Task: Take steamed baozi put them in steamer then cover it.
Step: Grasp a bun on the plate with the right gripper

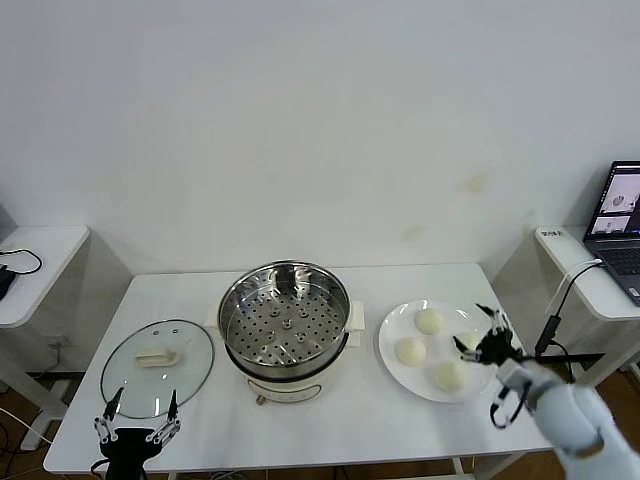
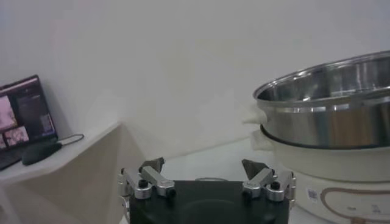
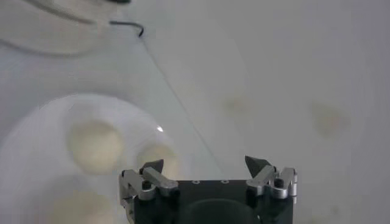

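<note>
Several cream-white baozi lie on a white plate (image 1: 400, 320) at the table's right: one at the back (image 1: 429, 321), one on the left (image 1: 410, 351), one at the front (image 1: 450, 376). My right gripper (image 1: 478, 332) hovers open at the plate's right edge, empty; its wrist view shows the gripper (image 3: 204, 163), a baozi (image 3: 94, 146) and another baozi (image 3: 155, 159) close to one fingertip. The steel steamer (image 1: 285, 325) stands uncovered and empty in the middle. The glass cover (image 1: 157, 366) lies flat to its left. My left gripper (image 1: 141, 400) waits open over the cover's near edge.
A laptop (image 1: 622, 225) sits on a side table at the far right, with a cable (image 1: 560, 300) hanging between that table and mine. Another small table (image 1: 35, 265) stands at the far left. In the left wrist view the steamer (image 2: 329, 115) rises close beside my left gripper (image 2: 203, 164).
</note>
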